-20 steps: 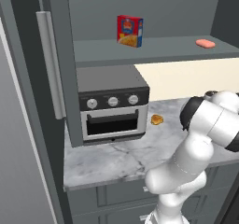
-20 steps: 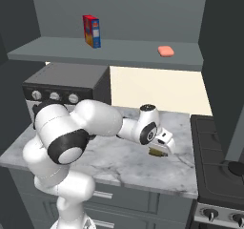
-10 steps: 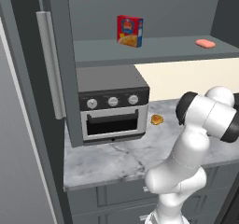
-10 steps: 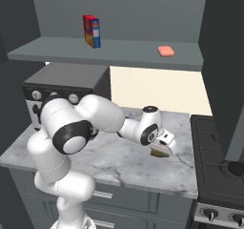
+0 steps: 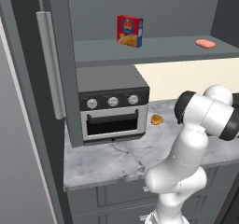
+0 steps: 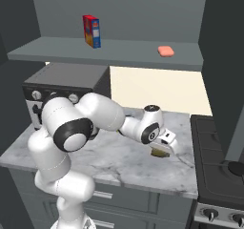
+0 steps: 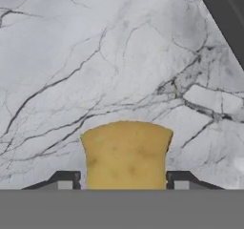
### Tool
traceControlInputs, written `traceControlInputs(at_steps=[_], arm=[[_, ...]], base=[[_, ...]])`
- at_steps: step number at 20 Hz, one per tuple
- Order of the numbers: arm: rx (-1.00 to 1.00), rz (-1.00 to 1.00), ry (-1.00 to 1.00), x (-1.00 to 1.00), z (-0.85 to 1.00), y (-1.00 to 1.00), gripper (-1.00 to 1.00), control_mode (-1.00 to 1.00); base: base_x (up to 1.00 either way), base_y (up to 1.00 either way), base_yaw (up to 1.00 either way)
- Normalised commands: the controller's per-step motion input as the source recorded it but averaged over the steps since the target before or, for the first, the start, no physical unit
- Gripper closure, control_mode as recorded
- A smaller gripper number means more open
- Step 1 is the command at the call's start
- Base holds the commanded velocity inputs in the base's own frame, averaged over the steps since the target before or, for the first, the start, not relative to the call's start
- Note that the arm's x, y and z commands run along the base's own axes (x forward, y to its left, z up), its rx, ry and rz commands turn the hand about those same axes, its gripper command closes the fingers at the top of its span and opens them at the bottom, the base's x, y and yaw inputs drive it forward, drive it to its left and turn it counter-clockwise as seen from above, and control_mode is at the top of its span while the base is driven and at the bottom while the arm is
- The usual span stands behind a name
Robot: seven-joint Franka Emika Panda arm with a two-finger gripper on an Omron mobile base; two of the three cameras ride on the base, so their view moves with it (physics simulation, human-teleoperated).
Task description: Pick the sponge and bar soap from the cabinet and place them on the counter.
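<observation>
The gripper sits low over the counter at right-centre of the right base view, its jaws set to either side of the sponge; whether they press on it cannot be told. The arm rises steeply from its base at lower left, then reaches across to the right, wrist bent down. The sponge lies on the marble — bottom centre of the hand view. The bar soap rests on the cabinet shelf, upper right.
</observation>
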Motion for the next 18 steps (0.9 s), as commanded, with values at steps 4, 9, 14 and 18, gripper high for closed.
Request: traceControlInputs(at_steps=[4,9,14,18], arm=[[0.0,0.0,0.0,0.0,-0.01,-0.05,-1.0,-1.0],[0.0,0.0,0.0,0.0,-0.06,-0.07,-1.0,-1.0],[0.0,0.0,-0.03,-0.27,0.05,-0.01,-1.0,-1.0],[-0.01,0.0,-0.09,-0.4,0.23,0.01,-1.0,-1.0]], base=[[0.0,0.0,0.0],[0.0,0.0,0.0],[0.0,0.0,0.0],[0.0,0.0,0.0]])
